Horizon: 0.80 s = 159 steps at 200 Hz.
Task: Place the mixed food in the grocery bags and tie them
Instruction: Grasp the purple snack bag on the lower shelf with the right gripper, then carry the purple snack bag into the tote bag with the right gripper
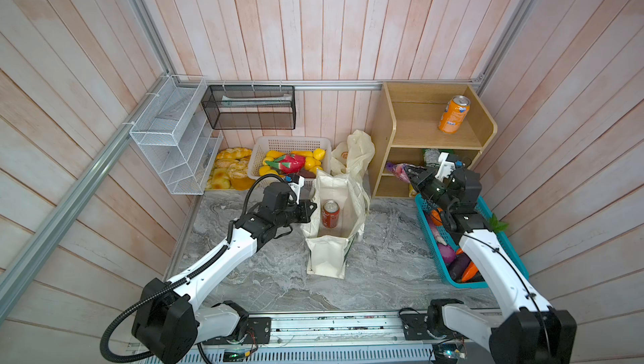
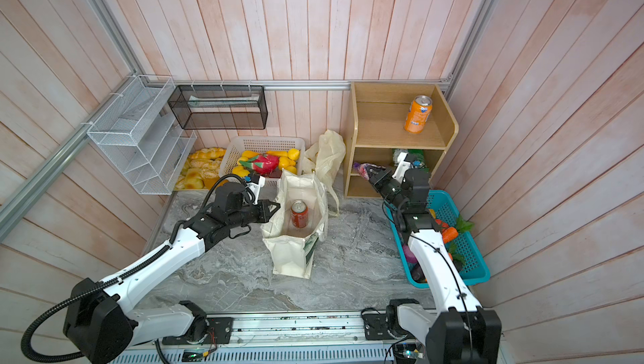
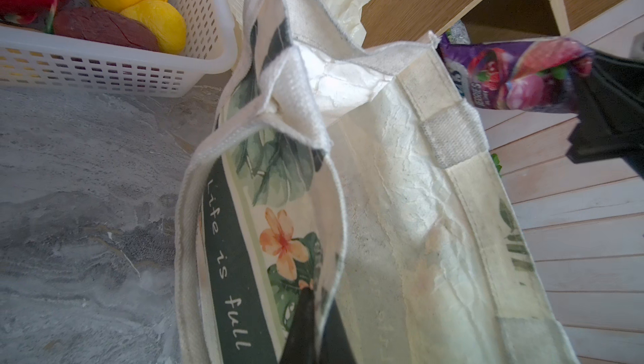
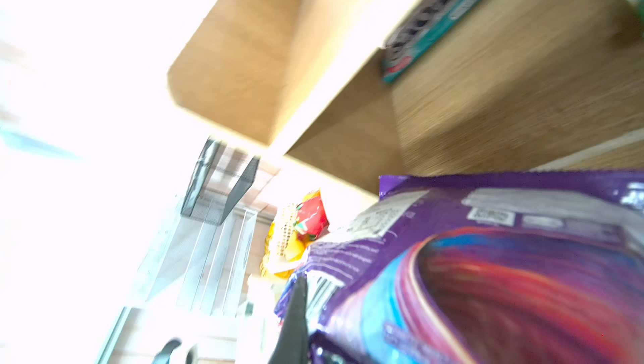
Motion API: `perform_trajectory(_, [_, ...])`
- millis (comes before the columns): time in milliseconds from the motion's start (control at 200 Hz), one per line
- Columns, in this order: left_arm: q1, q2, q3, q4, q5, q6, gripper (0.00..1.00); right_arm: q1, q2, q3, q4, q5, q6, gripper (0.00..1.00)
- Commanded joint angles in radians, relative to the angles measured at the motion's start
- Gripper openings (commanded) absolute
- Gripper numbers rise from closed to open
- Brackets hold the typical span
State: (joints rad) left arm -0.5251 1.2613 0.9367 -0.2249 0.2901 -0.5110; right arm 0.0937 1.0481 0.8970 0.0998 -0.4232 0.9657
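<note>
Left gripper point(image 1: 312, 206) clamps the rim of the cream tote point(image 1: 327, 257), printed "Life is full"; the red soda can point(image 1: 330, 214) stands inside. At the tote's two o'clock, right gripper point(image 1: 408, 171) pinches the purple snack packet point(image 3: 515, 76), marked "BERRIES".
</note>
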Motion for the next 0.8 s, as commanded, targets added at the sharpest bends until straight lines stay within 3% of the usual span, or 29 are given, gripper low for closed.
perform_trajectory(0, [-0.004, -0.014, 0.021, -0.037, -0.019, 0.023, 0.00, 0.061, -0.094, 0.024, -0.109, 0.012, -0.078, 0.00])
perform_trajectory(215, [-0.004, -0.006, 0.043, -0.055, -0.027, 0.026, 0.00, 0.267, -0.155, 0.151, -0.242, 0.038, -0.126, 0.00])
perform_trajectory(480, [-0.004, -0.015, 0.058, -0.063, -0.022, 0.035, 0.00, 0.548, 0.021, 0.355, -0.366, 0.035, -0.271, 0.00])
perform_trajectory(690, [-0.004, -0.011, 0.062, -0.062, -0.021, 0.040, 0.00, 0.615, 0.162, 0.437, -0.497, -0.007, -0.409, 0.00])
perform_trajectory(790, [-0.004, -0.009, 0.062, -0.059, -0.022, 0.043, 0.00, 0.639, 0.221, 0.477, -0.603, 0.028, -0.500, 0.00])
